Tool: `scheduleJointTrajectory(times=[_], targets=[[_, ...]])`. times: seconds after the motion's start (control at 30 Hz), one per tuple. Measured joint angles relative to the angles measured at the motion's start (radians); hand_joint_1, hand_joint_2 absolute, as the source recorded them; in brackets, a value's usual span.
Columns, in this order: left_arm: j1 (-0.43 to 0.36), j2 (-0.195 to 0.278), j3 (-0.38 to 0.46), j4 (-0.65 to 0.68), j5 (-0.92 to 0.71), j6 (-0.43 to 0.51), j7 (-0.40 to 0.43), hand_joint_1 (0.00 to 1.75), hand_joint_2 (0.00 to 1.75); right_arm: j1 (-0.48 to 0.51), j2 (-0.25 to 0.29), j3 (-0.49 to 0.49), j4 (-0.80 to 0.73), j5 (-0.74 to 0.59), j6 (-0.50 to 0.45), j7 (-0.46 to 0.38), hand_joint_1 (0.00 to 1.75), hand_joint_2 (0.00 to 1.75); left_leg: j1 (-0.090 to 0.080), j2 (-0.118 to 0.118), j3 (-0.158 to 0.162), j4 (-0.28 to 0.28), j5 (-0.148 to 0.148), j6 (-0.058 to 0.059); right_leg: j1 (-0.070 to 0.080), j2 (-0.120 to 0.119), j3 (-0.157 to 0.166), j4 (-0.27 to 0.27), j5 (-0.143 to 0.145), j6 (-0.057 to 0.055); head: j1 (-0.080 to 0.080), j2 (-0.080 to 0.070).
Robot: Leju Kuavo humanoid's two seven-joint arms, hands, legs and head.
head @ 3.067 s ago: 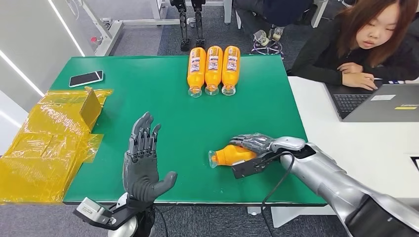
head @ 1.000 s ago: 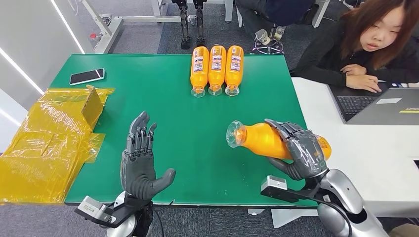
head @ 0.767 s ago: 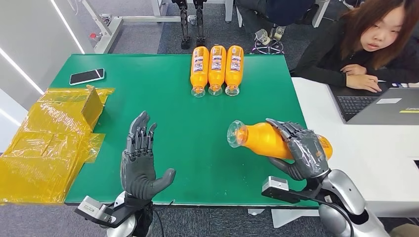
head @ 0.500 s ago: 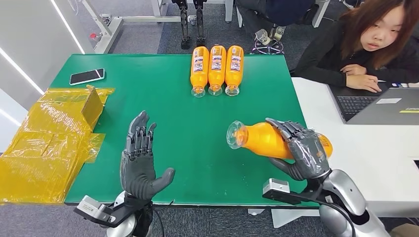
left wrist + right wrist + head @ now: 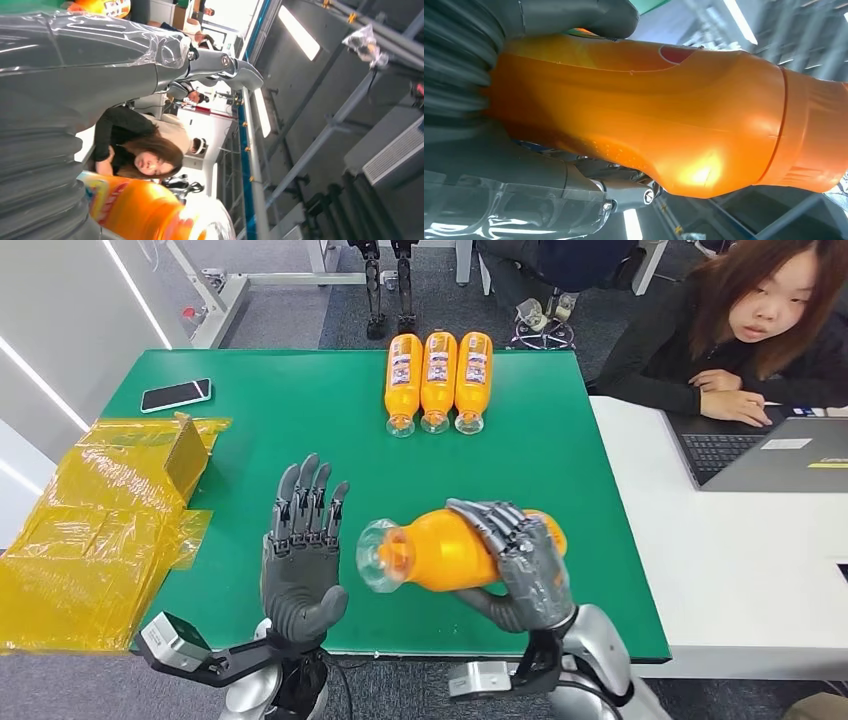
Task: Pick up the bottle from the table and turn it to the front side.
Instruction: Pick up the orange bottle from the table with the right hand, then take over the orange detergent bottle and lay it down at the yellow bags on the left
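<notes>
My right hand (image 5: pixel 520 560) grips an orange bottle (image 5: pixel 440 548) around its body and holds it lying sideways above the near edge of the green table (image 5: pixel 250 430). The clear cap end points toward my left hand (image 5: pixel 300 550). That hand stands upright, fingers spread, just beside the cap and holding nothing. In the right wrist view the orange bottle (image 5: pixel 649 120) lies against my right hand (image 5: pixel 499 165). In the left wrist view the orange bottle (image 5: pixel 145 210) shows beside my left hand (image 5: pixel 75 75).
Three orange bottles (image 5: pixel 437 380) lie side by side at the table's far edge. A phone (image 5: pixel 176 395) lies at the far left, with yellow plastic wrap (image 5: pixel 100 530) and a box (image 5: pixel 185 455) on the left side. A person (image 5: pixel 740 330) sits at a laptop (image 5: pixel 770 450) on the white desk to the right.
My right hand has carried the bottle left and nearer, toward the left hand. My left hand has shifted slightly right and raised its fingers. Earlier the bottle was lifted off the table.
</notes>
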Motion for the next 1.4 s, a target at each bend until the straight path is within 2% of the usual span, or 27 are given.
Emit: scheduleJointTrajectory(times=[0.1, 0.3, 0.6, 0.8, 1.03, 1.4], targets=[[-0.011, -0.008, -0.004, 0.011, 0.013, 0.008, -0.008, 0.0, 1.75, -0.02, 0.048, 0.052, 0.065, -0.051, -0.03, -0.02, 1.75, 1.75, 0.0, 0.0, 0.0, 0.0, 0.001, -0.001, 0.0, 0.0, 0.0, 0.0, 0.0, 0.0, 0.0, 0.0], [-0.012, -0.01, -0.005, 0.02, 0.024, 0.005, -0.018, 0.0, 1.75, -0.039, 0.08, 0.088, 0.141, -0.091, -0.043, -0.043, 1.75, 1.75, 0.0, -0.001, 0.0, 0.0, 0.001, -0.001, -0.001, -0.001, 0.0, 0.0, 0.0, 0.0, 0.0, 0.0], [0.0, -0.009, -0.005, 0.021, 0.022, 0.008, -0.021, 0.0, 1.75, -0.035, 0.084, 0.107, 0.169, -0.1, -0.042, -0.054, 1.75, 1.75, -0.001, -0.001, 0.0, 0.0, 0.001, -0.001, -0.001, -0.001, 0.0, 0.0, 0.0, 0.0, 0.0, 0.0], [0.009, -0.008, -0.005, 0.02, 0.018, 0.015, -0.022, 0.0, 1.75, -0.033, 0.086, 0.111, 0.172, -0.156, -0.002, -0.066, 1.75, 1.75, 0.0, -0.001, 0.0, 0.0, 0.001, -0.001, -0.001, -0.001, 0.0, 0.0, 0.0, 0.0, 0.0, 0.0], [0.024, -0.006, -0.006, 0.006, 0.011, 0.018, -0.022, 0.0, 1.75, -0.034, 0.093, 0.116, 0.184, -0.161, 0.006, -0.071, 1.75, 1.75, 0.0, -0.001, -0.001, 0.0, 0.001, -0.001, -0.001, -0.001, 0.0, 0.0, 0.0, 0.0, 0.0, 0.0], [0.032, 0.003, -0.01, 0.0, 0.015, 0.025, -0.023, 0.0, 1.75, -0.047, 0.134, 0.126, 0.257, -0.174, 0.021, -0.075, 1.75, 1.75, 0.0, -0.001, -0.001, 0.0, 0.001, -0.001, -0.001, -0.001, 0.0, 0.0, 0.0, 0.0, 0.0, 0.0]])
